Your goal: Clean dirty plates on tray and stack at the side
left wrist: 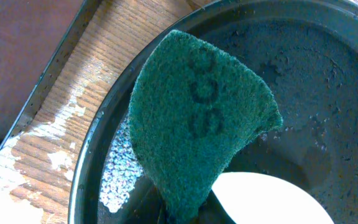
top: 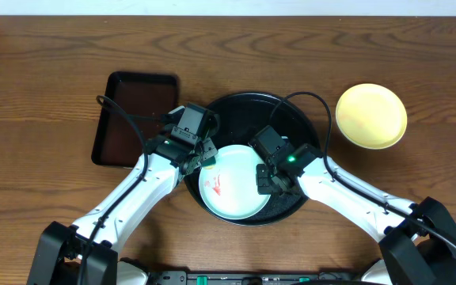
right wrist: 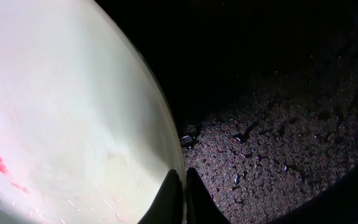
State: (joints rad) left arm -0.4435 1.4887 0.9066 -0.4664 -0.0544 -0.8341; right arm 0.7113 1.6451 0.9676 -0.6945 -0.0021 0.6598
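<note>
A pale blue-white plate lies flat in the near half of the round black tray. A red smear marks its left half. The plate is round, so it has no long axis to line up with. What matters is that the smear lies toward the left arm's side, away from the right-hand rim. On that rim the right gripper has its jaws drawn almost together, and it appears to pinch the plate's edge and steady it. The left gripper hovers at the plate's upper left edge, so it is the nearer one to the smear. It is closed on a green scouring pad that hangs out over the tray floor with the plate just beyond it. The pad hides its fingers. A yellow plate sits alone on the table, to the right of the tray
</note>
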